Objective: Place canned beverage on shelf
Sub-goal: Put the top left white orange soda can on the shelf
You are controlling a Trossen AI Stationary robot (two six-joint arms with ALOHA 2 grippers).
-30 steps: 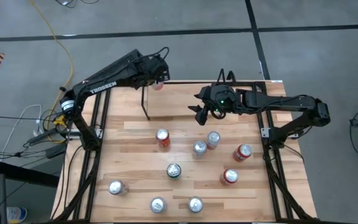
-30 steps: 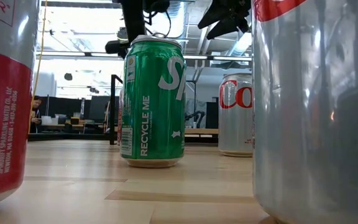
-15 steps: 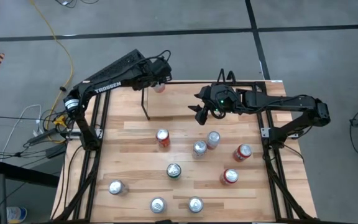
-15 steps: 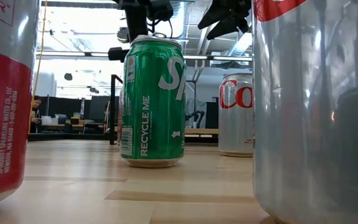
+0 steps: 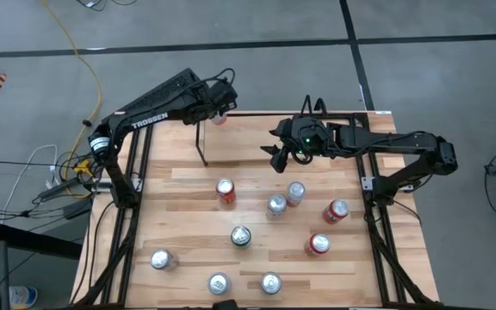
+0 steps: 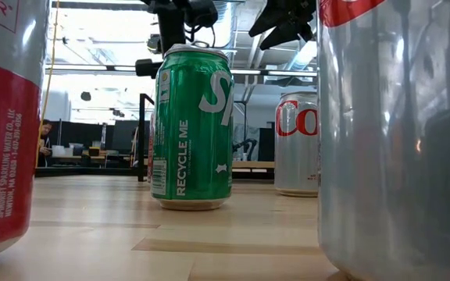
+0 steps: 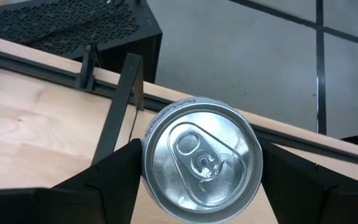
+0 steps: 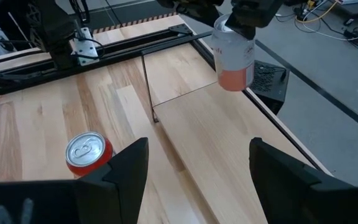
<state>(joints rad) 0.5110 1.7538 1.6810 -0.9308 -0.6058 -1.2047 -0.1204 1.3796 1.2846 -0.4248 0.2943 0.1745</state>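
My left gripper (image 5: 220, 107) is shut on a canned beverage (image 8: 234, 59), white above and pinkish-orange below. It hangs over the far left part of the shelf (image 5: 248, 146), a light wood floor with a thin black wire end (image 8: 148, 87). The left wrist view looks down on the can's silver top (image 7: 201, 158) between my two fingers. My right gripper (image 5: 275, 160) hovers open over the shelf's middle, nothing between its fingers (image 8: 197, 168). My left gripper pinches the can's upper wall, just below the rim (image 7: 145, 163), between its two fingers, one on each side. The fingers (image 7: 114, 180) come slanting down from the table's left. The can stays upright and lifted clear of the shelf floor.
Several cans stand on the table nearer than the shelf: a red one (image 5: 225, 191), several silver ones (image 5: 276, 205) (image 5: 295, 193), a green one (image 5: 241, 236), more red ones at the right (image 5: 336, 211). A black tubular frame (image 5: 136, 172) runs along both table sides.
My left gripper has rolled a little about its own line with the can still held, and has hardly shifted. The can stays clear of the shelf.
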